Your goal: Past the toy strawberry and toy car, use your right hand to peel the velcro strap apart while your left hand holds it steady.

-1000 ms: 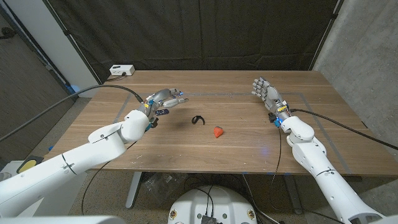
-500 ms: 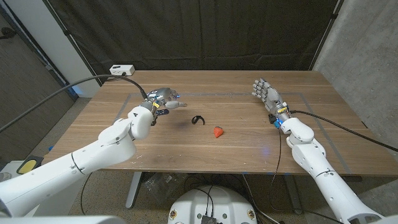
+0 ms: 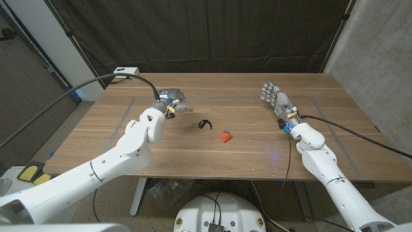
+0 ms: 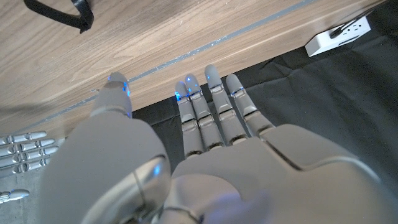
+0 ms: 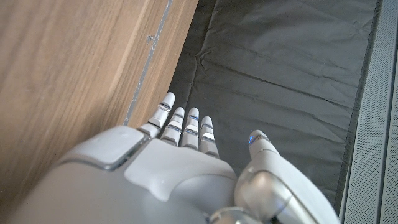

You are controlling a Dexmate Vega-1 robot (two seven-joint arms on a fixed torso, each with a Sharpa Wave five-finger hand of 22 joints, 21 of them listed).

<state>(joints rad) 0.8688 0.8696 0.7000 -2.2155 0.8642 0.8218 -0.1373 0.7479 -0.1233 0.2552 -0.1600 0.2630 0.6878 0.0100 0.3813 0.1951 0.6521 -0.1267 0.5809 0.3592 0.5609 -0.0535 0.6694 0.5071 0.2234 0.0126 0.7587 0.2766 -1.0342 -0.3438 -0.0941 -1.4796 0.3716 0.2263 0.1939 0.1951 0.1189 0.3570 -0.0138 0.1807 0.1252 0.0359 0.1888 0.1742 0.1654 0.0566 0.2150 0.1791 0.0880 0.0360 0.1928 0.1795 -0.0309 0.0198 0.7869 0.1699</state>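
While both robot hands hold nothing, fingers extended: left robot hand [image 3: 172,102] left of centre, right robot hand [image 3: 275,98] right of centre. Velcro strap [image 3: 205,124] mid-frame on the surface [image 3: 257,151], beside the toy strawberry [image 3: 224,136]. Bring left down first, pin one end, then peel slowly.

The black strap [image 3: 205,124] lies curled in a small open loop at frame centre, just left of the red strawberry [image 3: 224,136].
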